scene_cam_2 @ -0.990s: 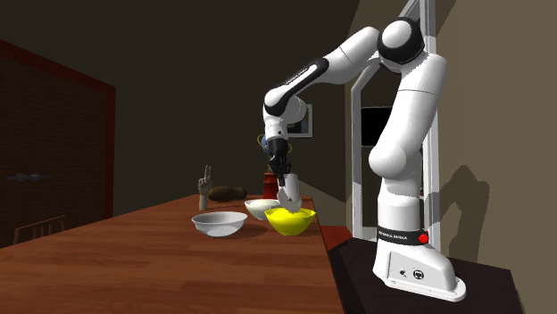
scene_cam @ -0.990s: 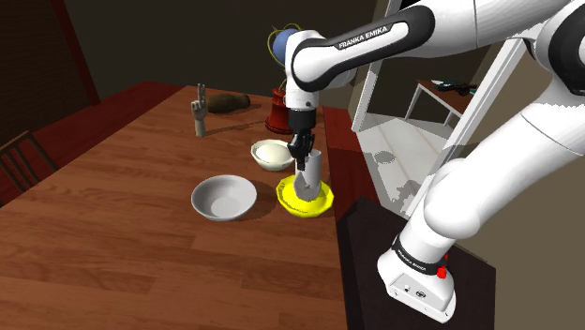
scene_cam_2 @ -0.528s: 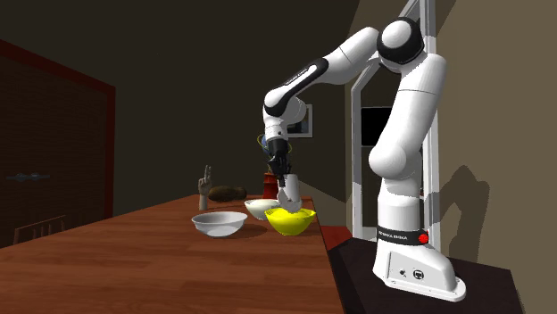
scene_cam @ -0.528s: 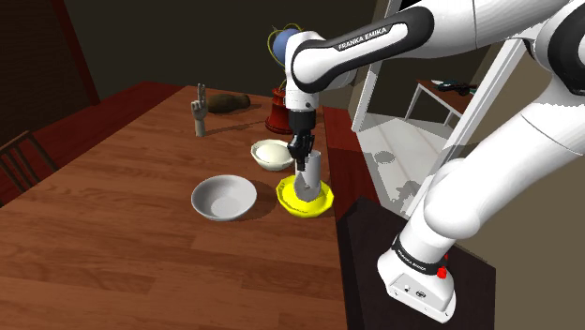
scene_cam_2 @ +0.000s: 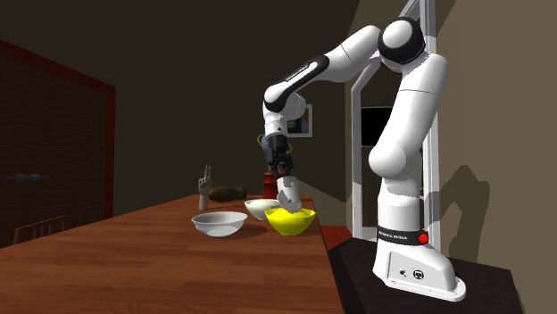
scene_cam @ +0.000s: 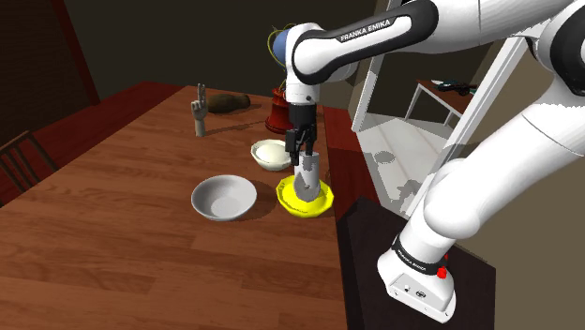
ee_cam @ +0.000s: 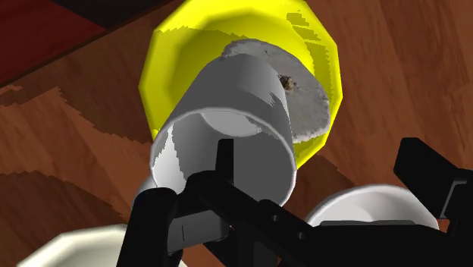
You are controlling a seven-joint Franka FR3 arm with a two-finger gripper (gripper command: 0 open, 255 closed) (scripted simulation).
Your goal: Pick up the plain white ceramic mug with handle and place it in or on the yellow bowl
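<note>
grey-white mug [scene_cam: 307, 175] resting in yellow bowl [scene_cam: 324, 200] | jaws released, spread apart just above mug | bowl near worktop [scene_cam: 141, 253] edge, beside stand [scene_cam: 367, 234]

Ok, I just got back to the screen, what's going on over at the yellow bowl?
The arm's black gripper hovers right over the white mug, which sits in the yellow bowl at the table edge nearest the stand. In the wrist view the fingers stand wide apart and do not clasp the mug, so it looks released and the placement seems done. A larger white bowl and a smaller white bowl sit close by, untouched.
</note>
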